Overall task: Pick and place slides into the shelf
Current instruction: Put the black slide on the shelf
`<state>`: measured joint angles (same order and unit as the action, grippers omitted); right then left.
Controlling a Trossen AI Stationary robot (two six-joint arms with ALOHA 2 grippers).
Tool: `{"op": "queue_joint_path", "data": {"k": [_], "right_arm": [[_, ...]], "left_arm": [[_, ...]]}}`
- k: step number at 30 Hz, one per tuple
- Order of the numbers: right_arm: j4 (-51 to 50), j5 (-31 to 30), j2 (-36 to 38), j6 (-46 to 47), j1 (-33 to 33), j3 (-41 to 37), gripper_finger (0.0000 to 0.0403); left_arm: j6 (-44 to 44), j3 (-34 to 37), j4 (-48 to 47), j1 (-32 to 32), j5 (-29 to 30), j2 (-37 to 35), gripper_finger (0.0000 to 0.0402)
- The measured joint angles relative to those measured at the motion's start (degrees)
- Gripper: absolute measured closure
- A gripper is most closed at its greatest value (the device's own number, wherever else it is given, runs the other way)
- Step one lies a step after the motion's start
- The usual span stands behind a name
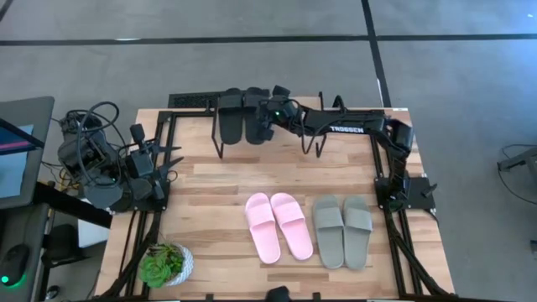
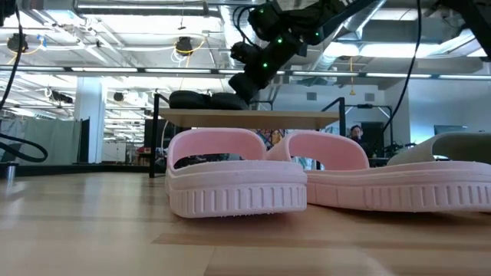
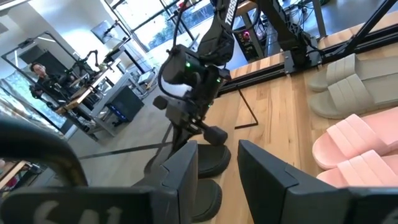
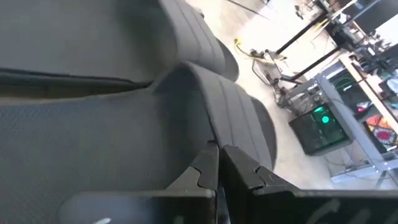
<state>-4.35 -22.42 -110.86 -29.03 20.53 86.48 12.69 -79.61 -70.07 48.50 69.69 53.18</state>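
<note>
The black slides lie side by side on the left end of the shelf, at the table's far edge. My right gripper has reached over from the right and is shut on the right-hand black slide; it also shows above the shelf in the low view. The pink slides and the grey-green slides rest sole-down on the tabletop near its front edge. My left gripper is open and waits at the table's left edge, touching nothing. My right gripper pinches the right black slide at the edge of its wide strap, between the two fingertips, which are almost together. The fingers slant down onto it from above and from the right. The slide rests on the shelf top.
A small potted plant stands at the near left corner. A tangle of cables sits beyond the left edge. The right part of the shelf top is bare, with my right arm stretched over it. Black frame rails run along both table sides.
</note>
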Motion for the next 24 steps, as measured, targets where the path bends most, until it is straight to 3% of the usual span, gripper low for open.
{"op": "queue_joint_path", "data": {"k": [10,24], "right_arm": [[-1.8,0.1,0.3,0.5,0.1,0.6,0.0399],[-3.0,0.0,0.2,1.2,-0.6,0.5,0.0307]], "left_arm": [[0.0,0.0,-0.1,0.0,0.0,0.1,0.0297],[0.2,0.0,0.0,0.0,0.0,0.1,0.0297]]}}
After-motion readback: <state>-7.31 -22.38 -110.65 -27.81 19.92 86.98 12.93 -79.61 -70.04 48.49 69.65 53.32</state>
